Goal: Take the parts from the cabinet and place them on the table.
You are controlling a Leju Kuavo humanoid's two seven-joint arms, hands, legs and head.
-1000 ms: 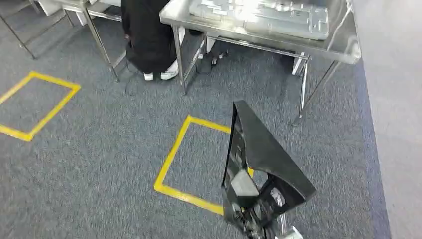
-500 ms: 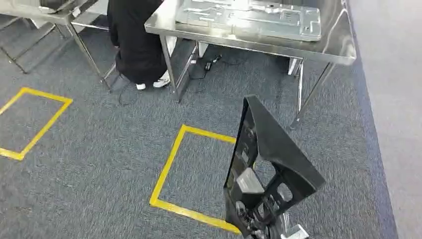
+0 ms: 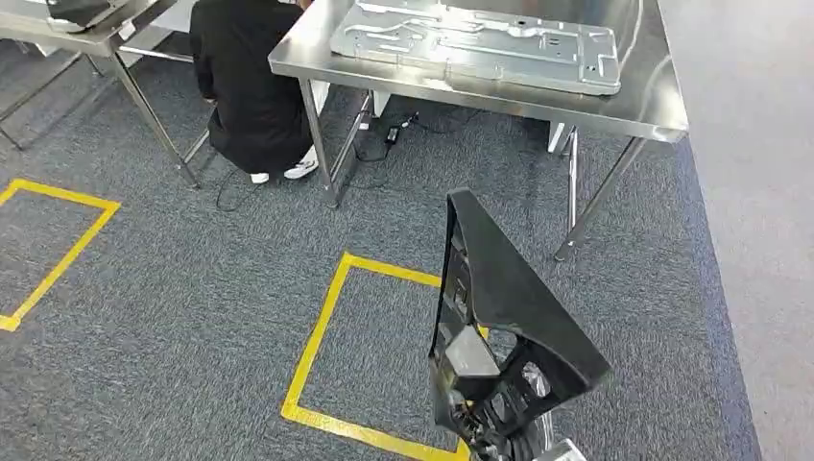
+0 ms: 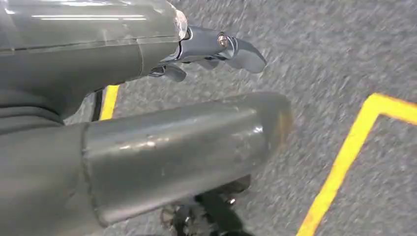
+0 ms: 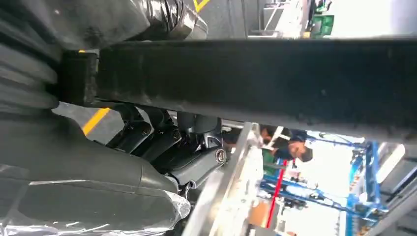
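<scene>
Carrying the black plastic part [image 3: 509, 317] upright in my right hand [image 5: 162, 147], fingers [image 5: 196, 167] wrapped around its edge; the steel bench [image 3: 662, 106] lies at twelve o'clock. My left hand [image 4: 216, 49] hangs empty, uncurled.

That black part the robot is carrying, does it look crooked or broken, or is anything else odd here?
Nothing looks broken. The black part is carried on a slant by the right robot hand, over the carpet, short of the steel table. A person crouches beside that table, near the cables on the floor.
</scene>
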